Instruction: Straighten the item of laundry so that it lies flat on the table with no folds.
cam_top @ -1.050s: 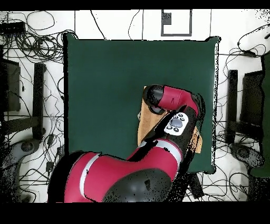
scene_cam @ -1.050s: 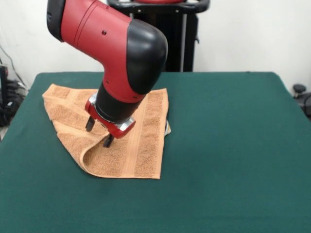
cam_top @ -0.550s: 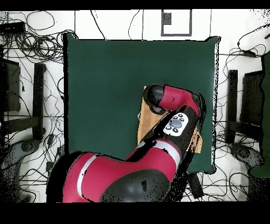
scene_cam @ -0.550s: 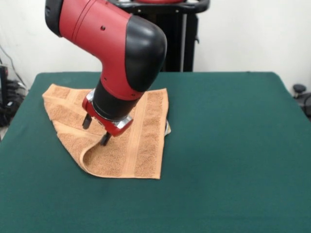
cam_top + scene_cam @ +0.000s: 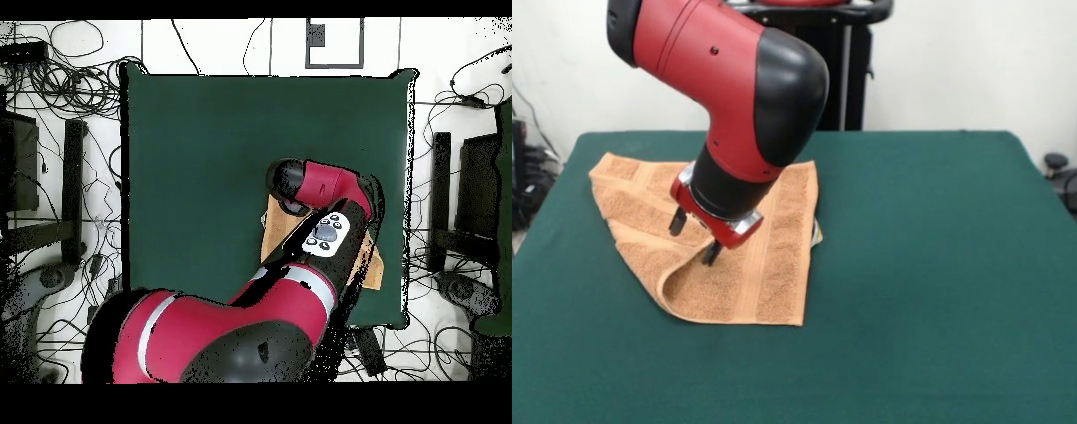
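The gripper (image 5: 695, 238) hangs over the towel (image 5: 768, 265) with its two dark fingers (image 5: 676, 222) spread apart and nothing between them, tips just above the cloth or barely grazing it; I can't say which. The towel sits right under and around it, on the green table (image 5: 936, 265), with most of the bare tabletop lying off to one side.

To my eye the job here is to catch the doubled-over flap. Just below the fingers the cloth curls back on itself in a rounded lip (image 5: 671, 281). I'd want the fingers to come down on the loose top layer only, near its free edge, pinch it firmly, and draw it low and outward so it unrolls rather than dragging the whole towel along.

The towel is orange-tan terry, nubby and soft, with a flat woven band (image 5: 762, 256) running past the gripper. It will likely sag and bunch easily. The tabletop looks like matte felt, which should grip the underside somewhat.

From overhead the arm (image 5: 230, 345) covers nearly all of it.
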Available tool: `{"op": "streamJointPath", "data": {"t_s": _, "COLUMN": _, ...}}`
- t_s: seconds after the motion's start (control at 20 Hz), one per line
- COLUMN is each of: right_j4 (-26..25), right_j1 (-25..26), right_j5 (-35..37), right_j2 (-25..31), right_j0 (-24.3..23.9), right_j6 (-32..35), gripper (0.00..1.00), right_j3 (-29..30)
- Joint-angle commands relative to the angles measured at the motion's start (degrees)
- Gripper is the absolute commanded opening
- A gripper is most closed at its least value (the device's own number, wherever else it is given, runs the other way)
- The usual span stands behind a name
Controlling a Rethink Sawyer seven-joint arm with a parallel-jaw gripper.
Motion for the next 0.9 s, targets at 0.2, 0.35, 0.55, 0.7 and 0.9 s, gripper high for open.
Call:
{"op": "streamJointPath", "data": {"t_s": 0.2, "right_j4": 2.73, "right_j1": 0.43, "right_j5": 5.06, "right_j2": 1.98, "right_j0": 1.55, "right_j6": 14.74, "gripper": 1.00, "right_j3": 0.53}}
{"op": "streamJointPath", "data": {"t_s": 0.35, "right_j4": 2.59, "right_j1": 0.51, "right_j5": 4.62, "right_j2": 1.90, "right_j0": 1.36, "right_j6": 14.37, "gripper": 1.00, "right_j3": 1.12}}
{"op": "streamJointPath", "data": {"t_s": 0.55, "right_j4": 2.58, "right_j1": 0.45, "right_j5": 3.64, "right_j2": 2.14, "right_j0": 1.32, "right_j6": 14.12, "gripper": 1.00, "right_j3": 2.29}}
{"op": "streamJointPath", "data": {"t_s": 0.7, "right_j4": 2.35, "right_j1": 0.25, "right_j5": 3.18, "right_j2": 2.19, "right_j0": 1.46, "right_j6": 13.92, "gripper": 1.00, "right_j3": 3.24}}
{"op": "streamJointPath", "data": {"t_s": 0.9, "right_j4": 2.20, "right_j1": 0.21, "right_j5": 2.76, "right_j2": 2.34, "right_j0": 1.55, "right_j6": 13.80, "gripper": 1.00, "right_j3": 3.93}}
